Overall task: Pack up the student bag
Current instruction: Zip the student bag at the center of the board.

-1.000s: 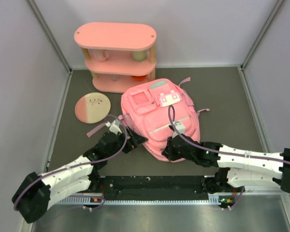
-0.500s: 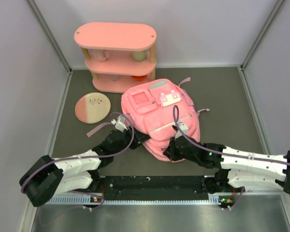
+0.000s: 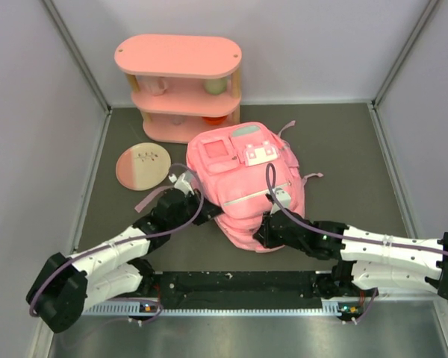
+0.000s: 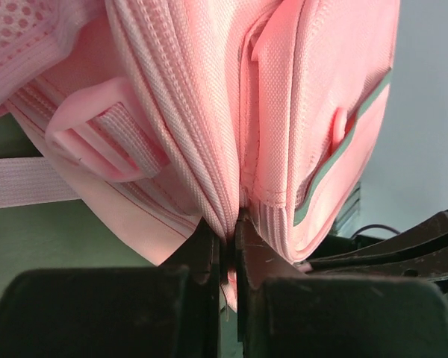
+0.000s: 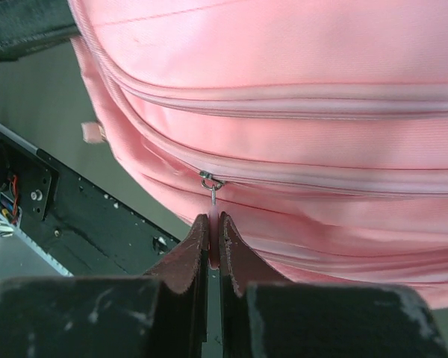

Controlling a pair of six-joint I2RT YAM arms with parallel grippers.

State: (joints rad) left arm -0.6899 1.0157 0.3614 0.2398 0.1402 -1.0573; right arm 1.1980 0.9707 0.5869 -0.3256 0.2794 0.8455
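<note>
At the near edge of the worktop [image 3: 343,142] both arms reach forward from their bases to the near end of the student bag [image 3: 246,179]. The left fingers [image 4: 241,242] are pressed together on the bag's near left edge, pinching a fold of pink fabric where the ribbed seams meet, just beside a grey zip strip [image 4: 336,160]. A pink buckle [image 4: 97,138] and a strap [image 4: 22,181] hang to the left of that grip. The right fingers [image 5: 201,239] are closed on the small pink zip pull [image 5: 212,192] that hangs from a slider on one of the bag's near zip lines.

The bag lies front side up in the middle of the worktop, its white buckle flap [image 3: 260,154] toward the far end. Its far end lies just in front of the pink three-tier shelf [image 3: 178,56]. A round pink and beige plate [image 3: 142,165] lies flat to the left of the bag, apart from it. The shelf stands against the back wall with small items on its lower tiers.
</note>
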